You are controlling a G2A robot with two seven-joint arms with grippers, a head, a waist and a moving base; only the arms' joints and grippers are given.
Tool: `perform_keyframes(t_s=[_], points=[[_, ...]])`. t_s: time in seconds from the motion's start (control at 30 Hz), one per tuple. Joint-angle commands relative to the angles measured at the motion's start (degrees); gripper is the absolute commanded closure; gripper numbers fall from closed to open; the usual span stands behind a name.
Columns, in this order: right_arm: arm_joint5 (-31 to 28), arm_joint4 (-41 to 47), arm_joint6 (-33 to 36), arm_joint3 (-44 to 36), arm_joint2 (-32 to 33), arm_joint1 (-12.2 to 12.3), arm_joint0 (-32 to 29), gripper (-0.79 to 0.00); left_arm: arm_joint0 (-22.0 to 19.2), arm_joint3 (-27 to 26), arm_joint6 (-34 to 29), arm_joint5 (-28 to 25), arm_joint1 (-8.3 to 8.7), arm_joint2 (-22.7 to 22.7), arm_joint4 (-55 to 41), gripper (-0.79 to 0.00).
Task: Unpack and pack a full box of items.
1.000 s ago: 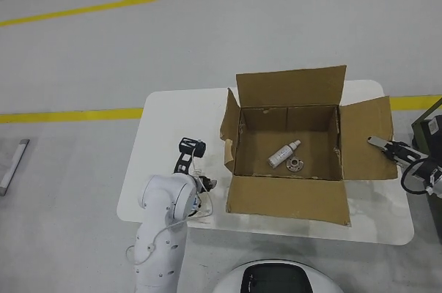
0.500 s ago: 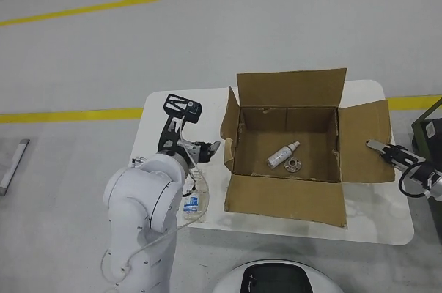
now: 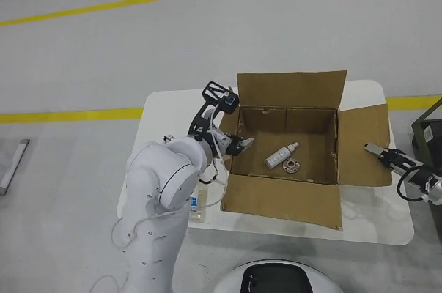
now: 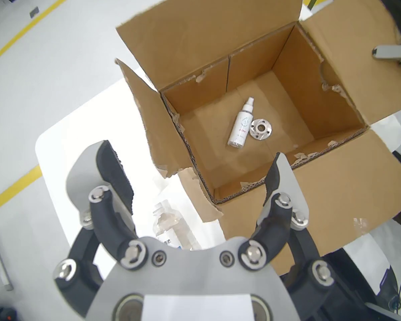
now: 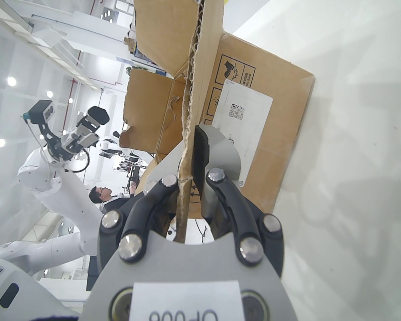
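Note:
An open cardboard box (image 3: pixel 279 201) stands on the white table (image 3: pixel 169 110). On its floor lie a white spray bottle (image 3: pixel 282 154) and a round metal flange (image 3: pixel 292 167). My left gripper (image 3: pixel 239 143) hangs open and empty above the box's left edge. In the left wrist view, the left gripper (image 4: pixel 193 155) looks down on the spray bottle (image 4: pixel 242 125) and flange (image 4: pixel 260 129). My right gripper (image 3: pixel 374 151) is shut on the box's right flap (image 3: pixel 363 139). Its pads (image 5: pixel 202 148) pinch the flap edge (image 5: pixel 200 68).
A clear plastic bottle (image 3: pixel 196 201) lies on the table left of the box, partly under my left arm, and the left wrist view has this bottle (image 4: pixel 168 222) below the fingers. A dark green frame (image 3: pixel 433 135) stands off the table's right side.
My left arm has risen from the table's left side and swung right to the box's left edge, uncovering the clear bottle. The right gripper keeps its hold on the flap.

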Motion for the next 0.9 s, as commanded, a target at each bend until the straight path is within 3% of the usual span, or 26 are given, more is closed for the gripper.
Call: perform_keyframes(t_s=[0.0, 0.33, 0.37, 0.4, 0.43, 0.47, 0.63, 0.87], points=[[-0.1, 0.0, -0.1, 0.0, 0.0, 0.0, -0.2, 0.0, -1.0, 3.3, -1.2, 0.6, 0.04, 1.1, 1.9, -0.785], [-0.2, 0.1, -0.1, 0.2, -0.3, 0.1, -0.8, 0.0, -2.3, 10.2, 1.0, 3.8, 0.25, 1.5, 3.2, -0.785], [-0.1, 0.1, -0.1, 0.2, -0.5, 0.1, -0.8, 0.0, -2.2, 10.9, 1.5, 4.2, 0.26, 1.3, 2.7, -0.714], [-0.2, 0.2, -0.2, 0.2, -0.6, 0.1, -0.7, 0.0, -2.1, 11.5, 1.8, 4.5, 0.3, 1.2, 2.6, -0.57], [-0.2, 0.2, -0.1, 0.2, -0.8, 0.1, -0.7, 0.0, -1.9, 12.0, 2.6, 4.9, 0.3, 1.0, 1.7, -0.32], [-0.2, 0.2, -0.1, 0.3, -0.8, 0.1, -0.6, 0.0, -1.6, 12.4, 3.1, 4.5, 0.35, 1.0, 1.3, -0.022], [-0.2, 0.5, -0.2, 0.6, -1.0, 0.2, -0.3, 0.0, 0.6, 13.4, 5.0, 6.7, 0.66, -1.4, -2.6, 0.0], [-0.2, 1.1, -0.6, 0.8, -0.9, 0.2, -0.1, 0.0, 4.8, 9.4, 5.3, 8.4, 1.42, -4.5, -5.9, 0.0]])
